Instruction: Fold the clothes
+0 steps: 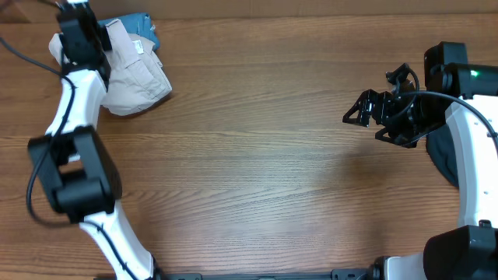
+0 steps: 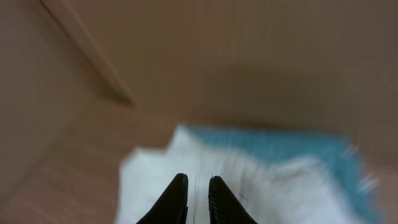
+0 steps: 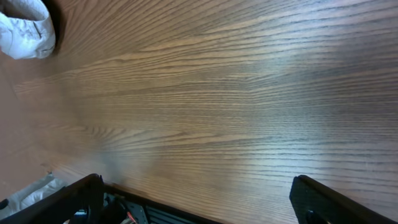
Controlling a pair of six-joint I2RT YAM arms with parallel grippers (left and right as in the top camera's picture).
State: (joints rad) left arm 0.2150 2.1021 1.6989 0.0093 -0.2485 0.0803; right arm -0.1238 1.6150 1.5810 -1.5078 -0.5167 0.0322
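Observation:
The clothes lie bunched at the table's far left corner: cream-beige shorts (image 1: 138, 80) with a light-blue piece (image 1: 145, 26) under their far side. My left gripper (image 2: 198, 186) is above the cream fabric (image 2: 273, 190), its black fingers (image 2: 176, 196) nearly together with a thin ridge of cloth between them; this view is blurred. Far off at the right, my right gripper (image 1: 362, 110) hovers above bare wood with its fingers wide apart and nothing between them. The right wrist view shows those fingertips (image 3: 309, 198) and my left arm's white sleeve at its top left.
A dark cloth (image 1: 442, 158) lies at the right edge, partly under the right arm. The wooden table (image 1: 264, 163) spreads between both arms. Cables and the rig's frame (image 3: 134, 211) run along the near edge.

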